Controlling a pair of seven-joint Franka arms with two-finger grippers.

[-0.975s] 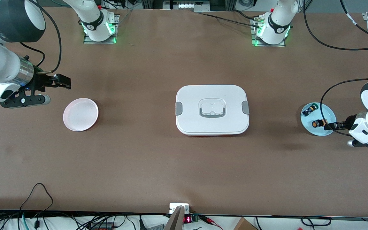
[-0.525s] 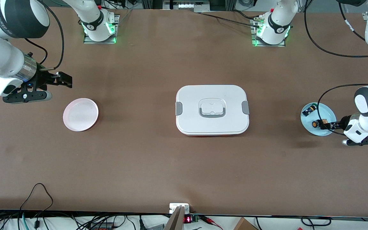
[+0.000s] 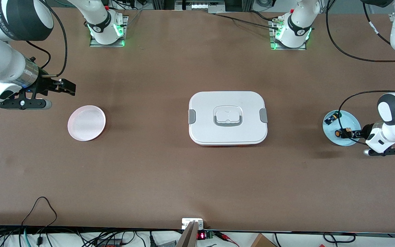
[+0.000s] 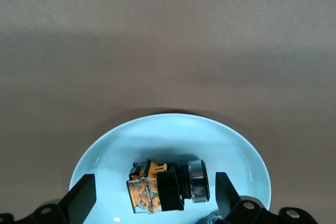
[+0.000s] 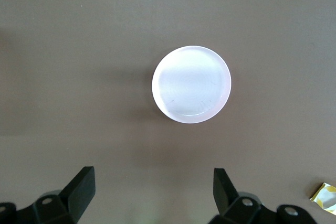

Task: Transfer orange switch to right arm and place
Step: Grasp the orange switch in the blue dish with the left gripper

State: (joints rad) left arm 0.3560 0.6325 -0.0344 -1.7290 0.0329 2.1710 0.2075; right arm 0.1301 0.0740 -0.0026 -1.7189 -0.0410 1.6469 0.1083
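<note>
Brown worktop [image 3: 170, 178], matte, with cables trailing along the edge nearest the front camera.

Item: white lidded box [image 3: 228, 118], rectangular with rounded corners, grey latches at both ends and a recessed handle on top. Stands at the middle of the worktop.

Item: pink dish [image 3: 86, 122], round and shallow, toward the right arm's end of the worktop, well apart from the box. Also seen in the right wrist view [image 5: 191, 84].

Item: pale blue dish [image 3: 351, 118], round, toward the left arm's end of the worktop. Contents, two:
- orange switch [image 3: 339, 133], lying on its side in the part of the dish nearer the front camera; black body, silver collar, tan-orange rear block [image 4: 167, 186].
- green-capped switch [image 3: 331, 118], dark, lying in the part of the dish farther from the camera, apart from the orange one.

Item: left gripper [image 3: 350, 134], low over the blue dish. Fingers [image 4: 84, 196] spread apart, one on each side of the orange switch, not touching it.

Item: right gripper [image 3: 68, 86], in the air over bare worktop just beside the pink dish. Fingers [image 5: 81, 184] released, spread wide, holding nothing.

Item: two arm bases with green lights, along the worktop edge farthest from the camera.
</note>
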